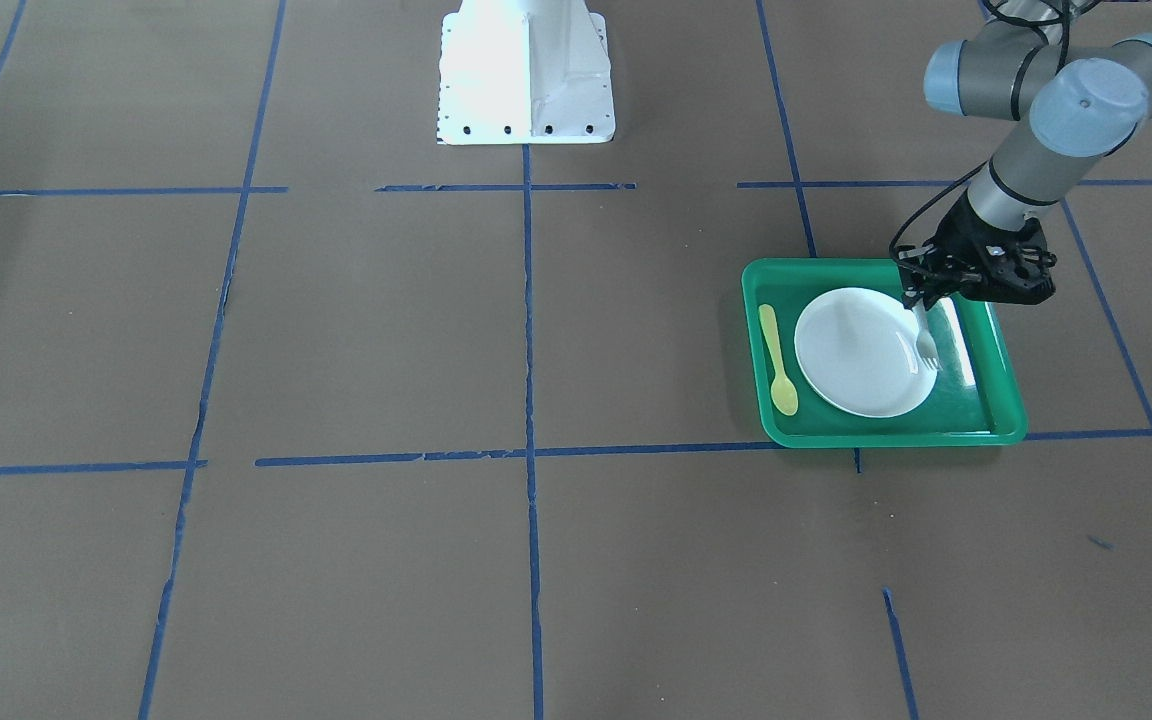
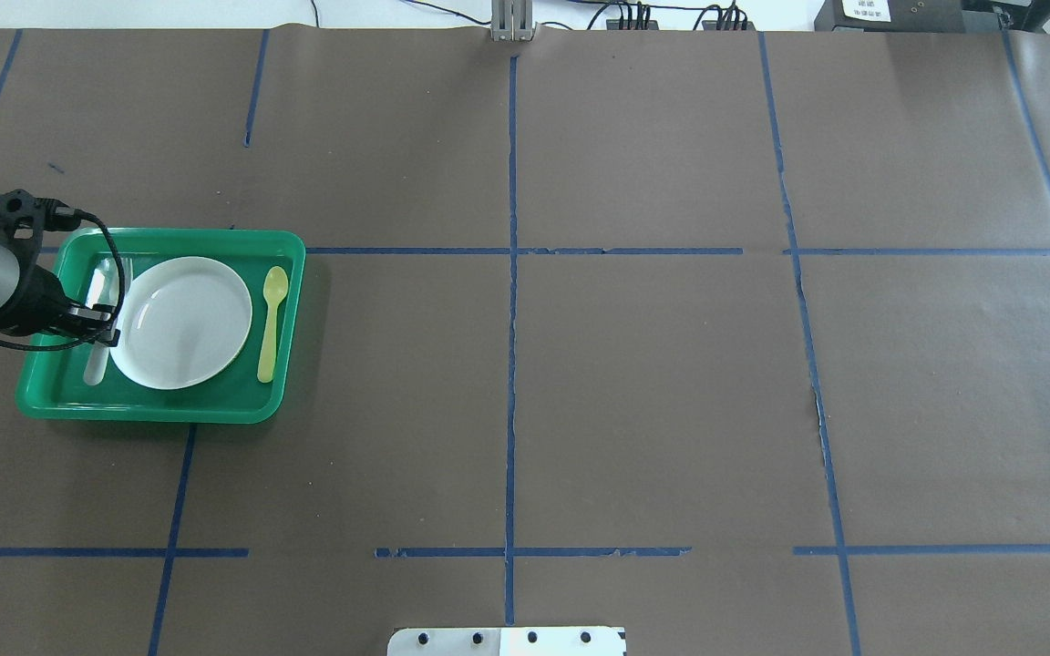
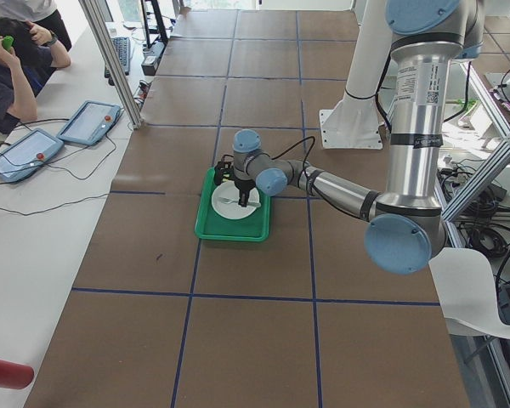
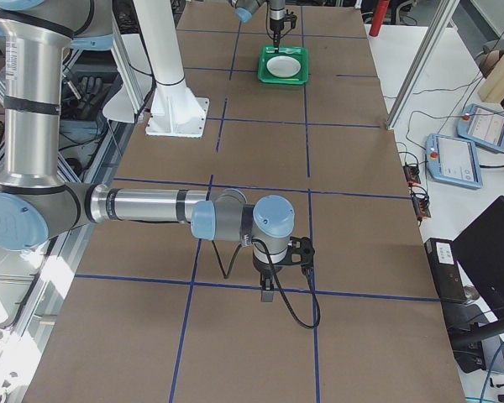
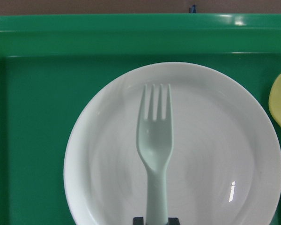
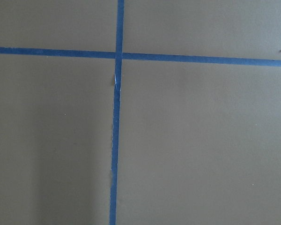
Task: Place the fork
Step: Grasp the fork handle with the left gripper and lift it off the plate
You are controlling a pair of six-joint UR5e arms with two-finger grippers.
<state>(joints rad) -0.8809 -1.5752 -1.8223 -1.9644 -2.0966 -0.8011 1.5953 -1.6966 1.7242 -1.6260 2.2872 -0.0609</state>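
The pale whitish fork is held by its handle in my left gripper, which is shut on it. The fork is held roughly level over the edge of the white plate in the green tray. In the left wrist view its tines lie over the plate. Whether they touch the plate I cannot tell. My right gripper shows only in the exterior right view, well above bare table far from the tray. I cannot tell if it is open or shut.
A yellow spoon lies in the tray on the far side of the plate from my left gripper. The robot's white base stands at the table's middle. Blue tape lines cross the brown table. An operator sits beside the table in the exterior left view.
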